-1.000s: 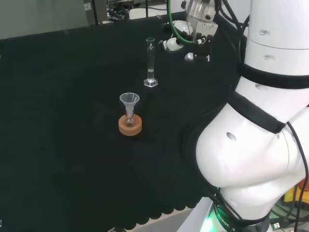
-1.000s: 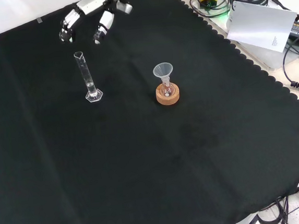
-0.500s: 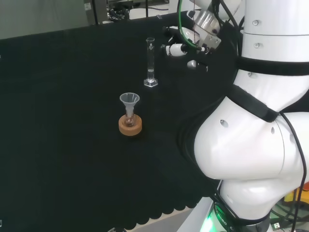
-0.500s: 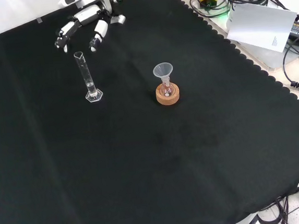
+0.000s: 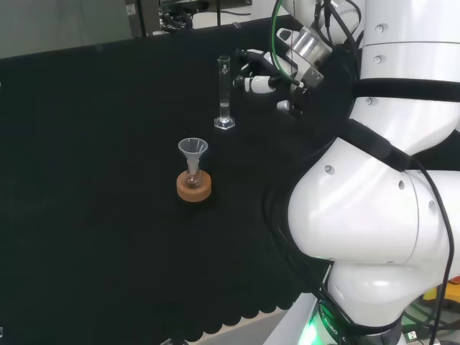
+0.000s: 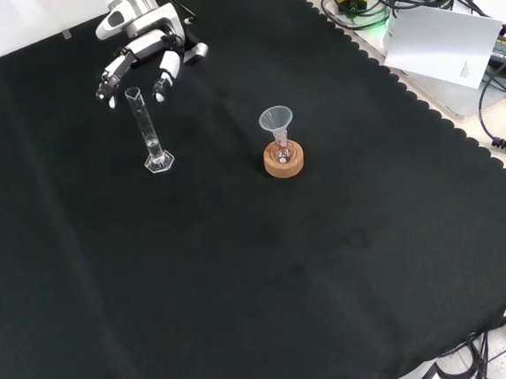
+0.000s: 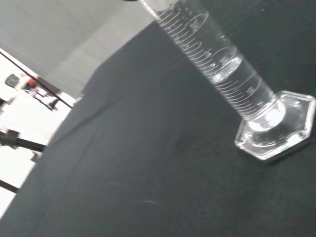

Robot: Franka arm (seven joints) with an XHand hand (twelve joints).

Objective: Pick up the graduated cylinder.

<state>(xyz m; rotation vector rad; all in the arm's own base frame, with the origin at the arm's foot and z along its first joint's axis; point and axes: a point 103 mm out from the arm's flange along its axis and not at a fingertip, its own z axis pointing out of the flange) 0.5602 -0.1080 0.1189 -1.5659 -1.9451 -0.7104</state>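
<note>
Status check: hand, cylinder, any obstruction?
Hand open, beside cylinder top, no contact seen. Graduated cylinder upright on cloth, a little liquid inside. Funnel on cork ring, clear of approach.

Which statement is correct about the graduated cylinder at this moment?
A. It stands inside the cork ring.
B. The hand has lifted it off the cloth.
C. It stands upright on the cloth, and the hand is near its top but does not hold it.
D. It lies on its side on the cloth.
C: the graduated cylinder stands on its base on the black cloth, with the hand spread open near its top.
</note>
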